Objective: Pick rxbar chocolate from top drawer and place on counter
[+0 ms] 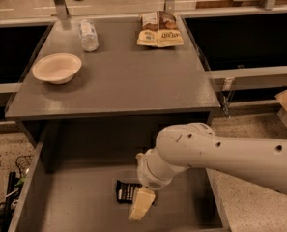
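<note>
Grabbing step: rxbar chocolate [125,191] flat at front middle of top drawer [61,202], tool [142,204] low at that same spot; open or shut, cannot tell. Next: squeeze gently, lift to counter [123,81] above drawer.

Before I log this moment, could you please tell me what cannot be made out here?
rxbar chocolate, camera view: its right end is hidden behind the tool, low in the top drawer.
Whether the tool touches the bar: the wrist blocks that spot.
Drawer's front: cut off by the bottom edge.
</note>
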Robot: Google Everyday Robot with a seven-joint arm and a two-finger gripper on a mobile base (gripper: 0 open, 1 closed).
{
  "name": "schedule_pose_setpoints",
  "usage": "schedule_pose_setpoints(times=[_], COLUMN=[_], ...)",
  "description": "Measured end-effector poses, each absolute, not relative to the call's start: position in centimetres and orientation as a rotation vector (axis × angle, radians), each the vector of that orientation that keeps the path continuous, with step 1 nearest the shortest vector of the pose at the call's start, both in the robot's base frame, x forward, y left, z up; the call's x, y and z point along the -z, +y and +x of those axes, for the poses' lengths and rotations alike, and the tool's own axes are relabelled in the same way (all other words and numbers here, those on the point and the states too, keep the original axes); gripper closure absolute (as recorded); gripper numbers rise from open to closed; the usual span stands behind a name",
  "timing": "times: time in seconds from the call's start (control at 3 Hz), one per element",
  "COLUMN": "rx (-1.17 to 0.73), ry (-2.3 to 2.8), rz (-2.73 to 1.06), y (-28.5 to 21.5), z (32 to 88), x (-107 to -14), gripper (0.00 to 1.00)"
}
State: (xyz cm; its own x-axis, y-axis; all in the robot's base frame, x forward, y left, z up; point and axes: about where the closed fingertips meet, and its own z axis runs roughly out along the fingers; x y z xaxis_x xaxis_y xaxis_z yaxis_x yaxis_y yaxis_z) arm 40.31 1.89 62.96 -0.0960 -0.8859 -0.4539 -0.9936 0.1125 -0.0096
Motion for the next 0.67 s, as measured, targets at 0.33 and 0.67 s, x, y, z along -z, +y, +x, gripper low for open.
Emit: schedule_pose_setpoints(times=[0.33, 0.67], rx=[-0.461, -0.477], ry=[2.075, 2.092], rz=[-1.832, -1.819], y=[1.94, 1.92], z=[40.22, 40.27], x=[-61.46, -60.75], gripper=[0.0, 0.0])
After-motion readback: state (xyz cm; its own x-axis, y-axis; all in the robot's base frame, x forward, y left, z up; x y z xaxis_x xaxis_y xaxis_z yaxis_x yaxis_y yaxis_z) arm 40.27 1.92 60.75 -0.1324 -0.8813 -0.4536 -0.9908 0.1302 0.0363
